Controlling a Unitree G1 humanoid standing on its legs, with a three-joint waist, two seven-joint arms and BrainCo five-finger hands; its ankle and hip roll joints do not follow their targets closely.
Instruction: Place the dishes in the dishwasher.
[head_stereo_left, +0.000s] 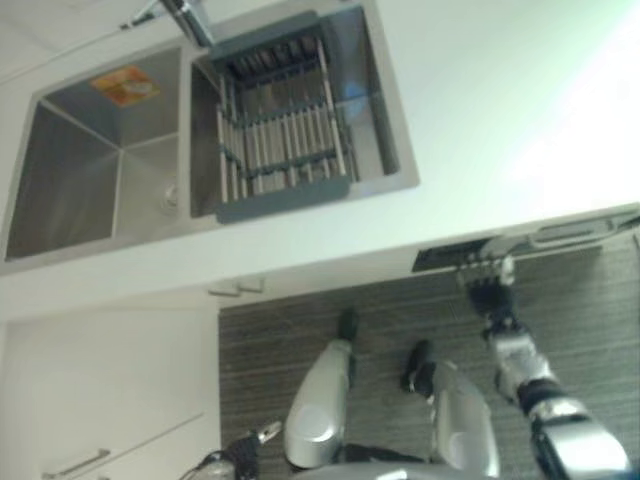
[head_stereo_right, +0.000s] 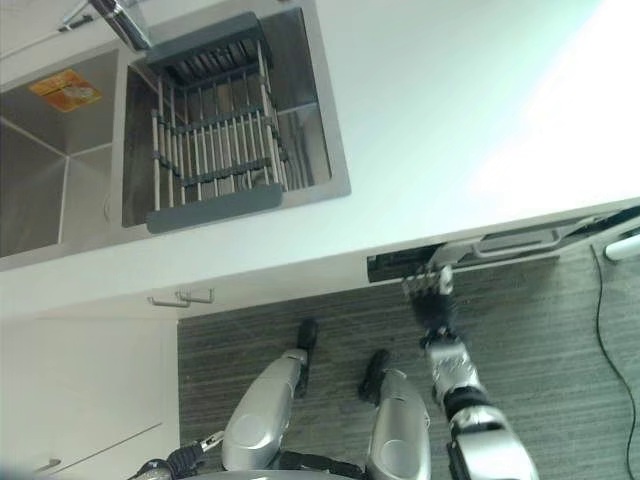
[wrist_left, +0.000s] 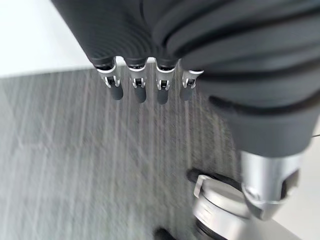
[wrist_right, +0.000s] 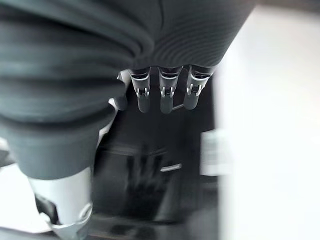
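Left eye view: right hand (head_stereo_left: 490, 290) reaches the dark dishwasher (head_stereo_left: 470, 255) slot under the white tabletop (head_stereo_left: 480, 110), fingers straight, empty; left hand (wrist_left: 145, 85) likewise, over striped floor (wrist_left: 75, 165).

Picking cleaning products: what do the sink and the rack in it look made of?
Sink: likely brushed stainless steel, grey with a dull sheen. Rack: pale shiny metal bars, seemingly steel, in a matte dark grey frame, probably plastic.

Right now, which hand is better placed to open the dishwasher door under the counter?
Right. The right hand is raised with straight fingers at the dark gap along the top of the dishwasher door, under the white countertop. The left hand hangs low over the grey striped floor, away from it.
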